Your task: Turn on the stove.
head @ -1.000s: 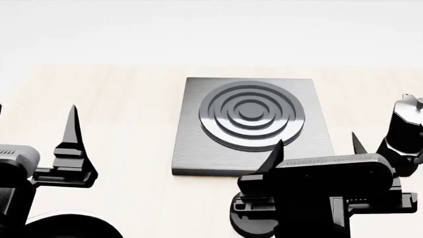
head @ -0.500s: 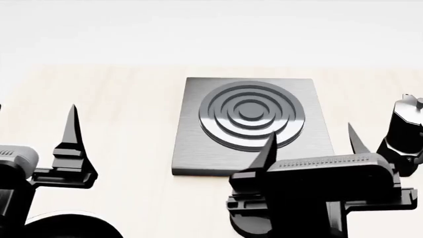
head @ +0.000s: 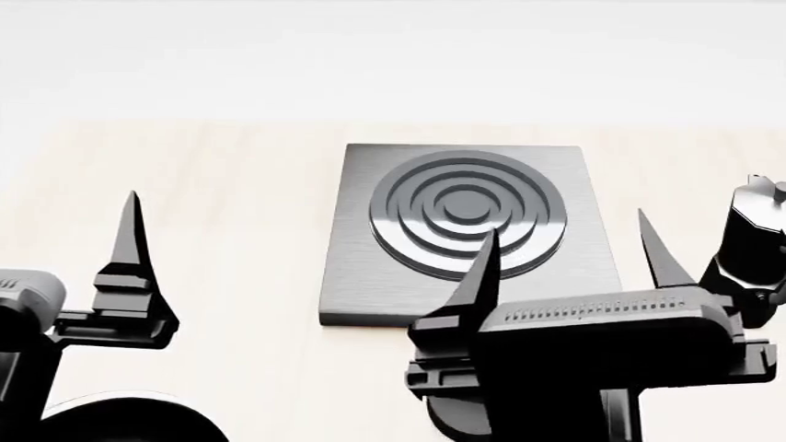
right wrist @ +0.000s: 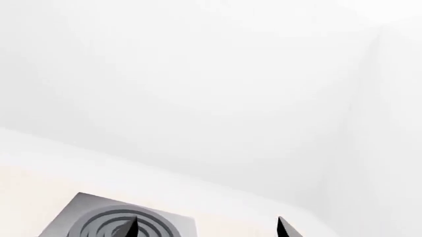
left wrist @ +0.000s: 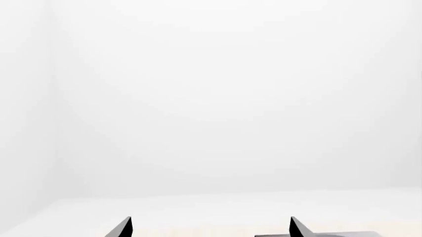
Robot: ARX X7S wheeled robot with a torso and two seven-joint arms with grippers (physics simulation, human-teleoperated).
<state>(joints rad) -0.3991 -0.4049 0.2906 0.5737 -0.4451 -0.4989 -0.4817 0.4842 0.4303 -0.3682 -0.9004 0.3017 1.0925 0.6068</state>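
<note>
The stove [head: 356,276] is a flat grey square slab with a dark ring burner [head: 465,216], lying mid-table. A black round knob [head: 448,419] shows just in front of the slab, mostly hidden under my right arm. My right gripper [head: 568,224] is open over the slab's near right corner, its fingertips [head: 494,235] pointing away from me and holding nothing. In the right wrist view the stove is at the lower left, by the left fingertip. My left gripper [head: 64,230] is open and empty at the left, away from the stove. In its wrist view the gripper [left wrist: 211,228] shows only its tips.
A black faceted moka pot [head: 752,235] stands at the right edge of the head view, close to my right gripper. A dark round shape [head: 123,419] lies at the bottom left under my left arm. The table top [head: 246,184] is pale wood with a white wall behind.
My right gripper has shifted left and risen, so its fingertips now reach over the burner's near edge. The left gripper has barely moved.
</note>
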